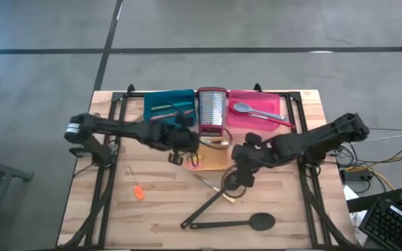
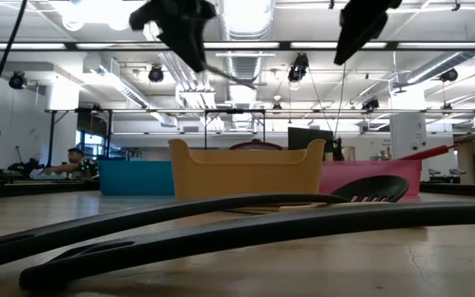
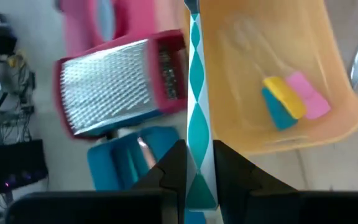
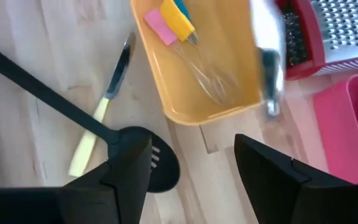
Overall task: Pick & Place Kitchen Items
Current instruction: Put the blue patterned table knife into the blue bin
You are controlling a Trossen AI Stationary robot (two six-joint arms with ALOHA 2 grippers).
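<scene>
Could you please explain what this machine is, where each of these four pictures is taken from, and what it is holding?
It is a robot with two dark arms at a wooden table, each ending in a two-finger gripper. One picture looks straight down from above, one looks level across the table top, and two come from cameras on the arms' wrists.

At the back stand a teal tray, a steel grater and a pink tray holding a grey spoon. An orange tray in front of them holds small pink, yellow and blue pieces. Loose on the table lie a black spoon, a slotted spatula, a yellow-handled knife and a small orange piece.

The left gripper, above the orange tray, is shut on a thin teal-patterned tool. The right gripper, over the spatula, is open and empty.
</scene>
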